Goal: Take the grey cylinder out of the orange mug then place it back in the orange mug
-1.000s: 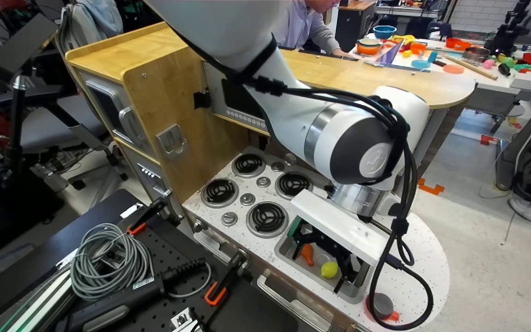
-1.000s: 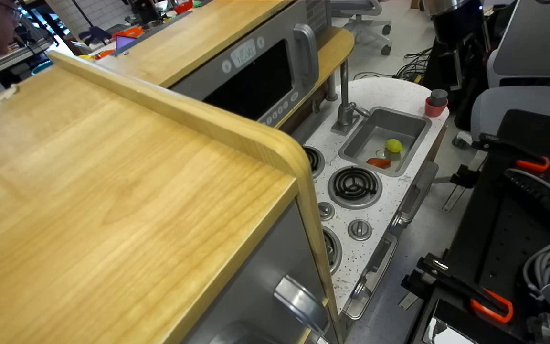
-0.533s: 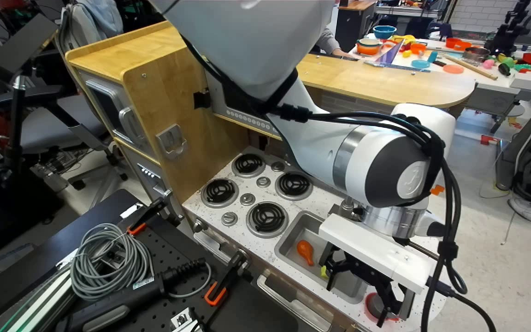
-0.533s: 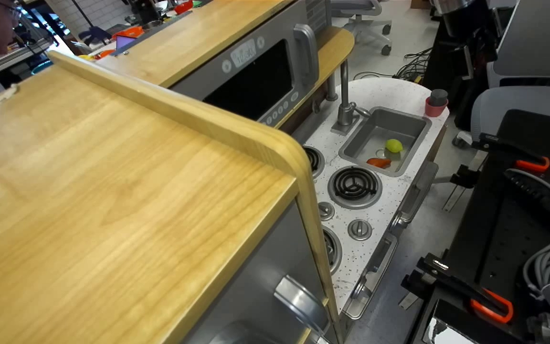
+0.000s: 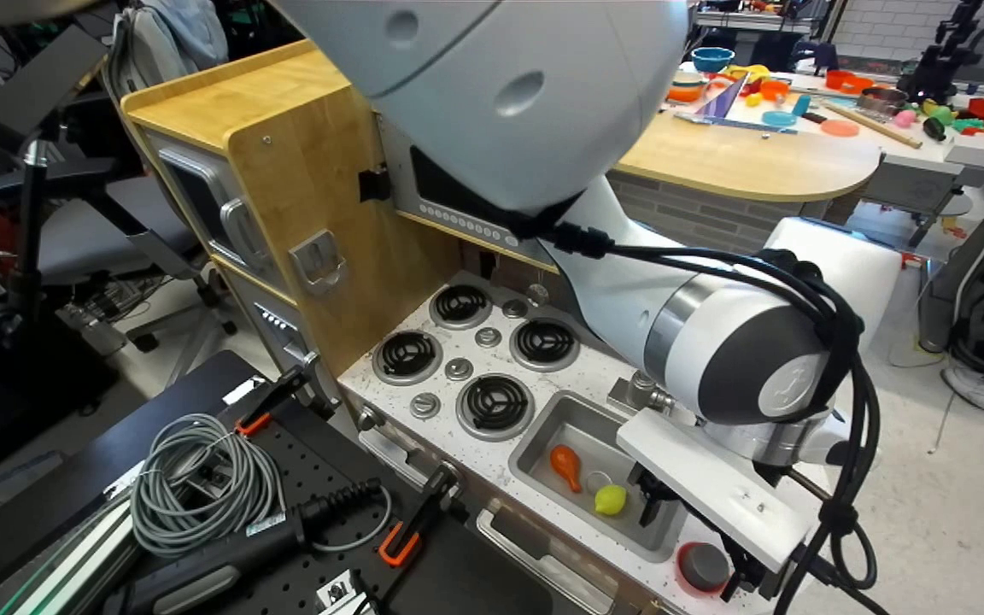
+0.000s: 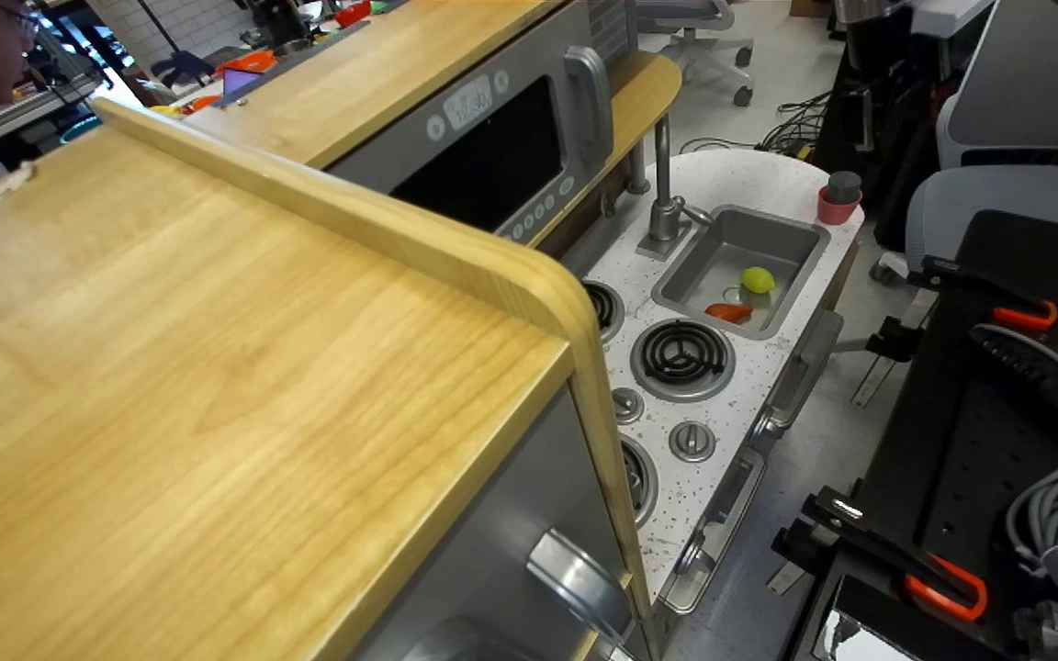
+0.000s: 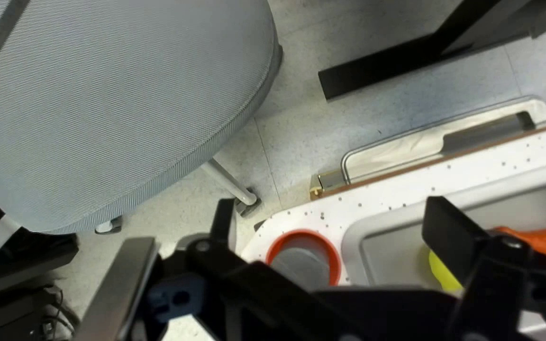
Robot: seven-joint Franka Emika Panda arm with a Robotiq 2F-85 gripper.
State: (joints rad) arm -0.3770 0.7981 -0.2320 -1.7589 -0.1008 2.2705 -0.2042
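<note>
In an exterior view: gripper (image 5: 688, 553) shows across the 4 o'clock end of the sink (image 5: 599, 448). Grey cylinder (image 5: 705, 565) sits in the orange mug (image 5: 682, 572) (reads nearer red), between 4 and 5 o'clock of the sink, beside it.

In an exterior view: mug stands near the edge of the countertop (image 6: 745, 174), at 2 o'clock of the sink; cylinder rises above the mug's rim. Gripper is dark on dark towards 12 o'clock of the mug; its fingers are hard to read here.

Wrist view: jaws wide apart, clamped on nothing. Mug lies towards 7 o'clock of the gap, nearer the 9 o'clock finger (image 7: 221, 222) and partly hidden by linkage. The 3 o'clock finger (image 7: 450, 232) overlaps the sink and the lemon (image 7: 442, 274).

Judgement: lining up for the pick, cylinder not yet lifted. Failure modes:
(a) Closing off-centre: one pad lands first, tips or shoves the mug, possibly over the countertop's edge.
(b) Descending too deep: pads pinch the mug's rim with the cylinder; both rise.
(c) Sideways offset uncorrected: 3 o'clock finger strikes the sink's lip.
(d) Grip too shallow: cylinder slips out on lifting.
</note>
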